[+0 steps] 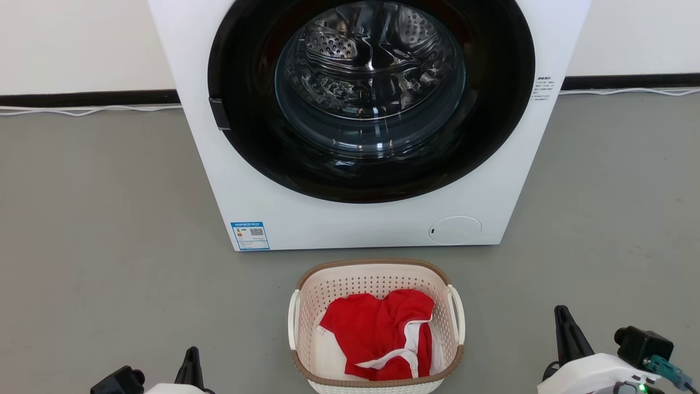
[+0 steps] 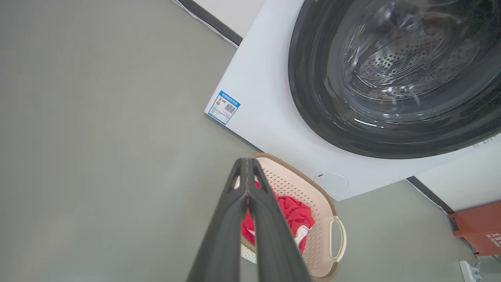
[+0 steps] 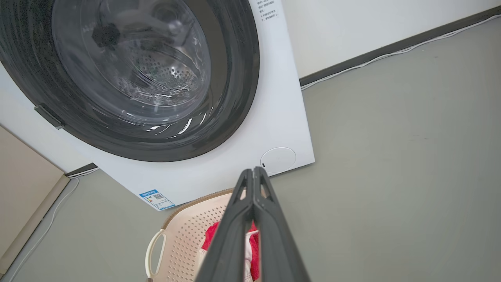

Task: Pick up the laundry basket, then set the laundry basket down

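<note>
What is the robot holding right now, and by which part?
Nothing. Both the left gripper and right gripper are shut on air, apart from the basket, which sits on the floor.

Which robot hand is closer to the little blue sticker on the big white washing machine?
Left. The left gripper is low on the same side as the small blue rectangular sticker. The right gripper is beyond the cream perforated plastic laundry basket, on the opposite side.

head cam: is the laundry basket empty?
No, a red garment with white trim lies inside the laundry basket, covering much of its bottom.
</note>
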Tool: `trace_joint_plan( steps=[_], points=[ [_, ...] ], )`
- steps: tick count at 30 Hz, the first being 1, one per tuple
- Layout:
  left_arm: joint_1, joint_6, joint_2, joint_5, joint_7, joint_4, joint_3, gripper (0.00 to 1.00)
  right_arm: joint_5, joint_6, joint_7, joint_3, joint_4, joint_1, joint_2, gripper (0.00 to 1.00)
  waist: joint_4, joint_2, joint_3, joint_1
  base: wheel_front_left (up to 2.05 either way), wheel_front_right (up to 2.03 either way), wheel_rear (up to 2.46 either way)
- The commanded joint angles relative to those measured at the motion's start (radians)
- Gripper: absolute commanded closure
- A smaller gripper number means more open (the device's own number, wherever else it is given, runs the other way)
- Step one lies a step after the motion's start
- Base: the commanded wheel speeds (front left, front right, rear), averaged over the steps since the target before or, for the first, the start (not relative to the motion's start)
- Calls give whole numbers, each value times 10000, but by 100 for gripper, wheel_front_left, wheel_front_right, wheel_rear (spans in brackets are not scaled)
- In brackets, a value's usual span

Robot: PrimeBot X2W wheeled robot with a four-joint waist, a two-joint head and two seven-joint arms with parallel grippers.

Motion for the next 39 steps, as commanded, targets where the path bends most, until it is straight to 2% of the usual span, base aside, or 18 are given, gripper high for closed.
trace_joint_plan(
  steps=[1, 39],
  points=[
    [-403, -81, 86, -299, 35, -345, 125, 100, 352, 20, 75, 52, -352, -296, -102, 100, -1, -1, 2, -2, 0, 0, 0],
    [-516, -563, 160, -3991, 1124, -1368, 370, 100, 5264, 41, 1138, 91, -1332, -262, -134, 100, -23, -1, 53, -2, 0, 0, 0]
  ],
)
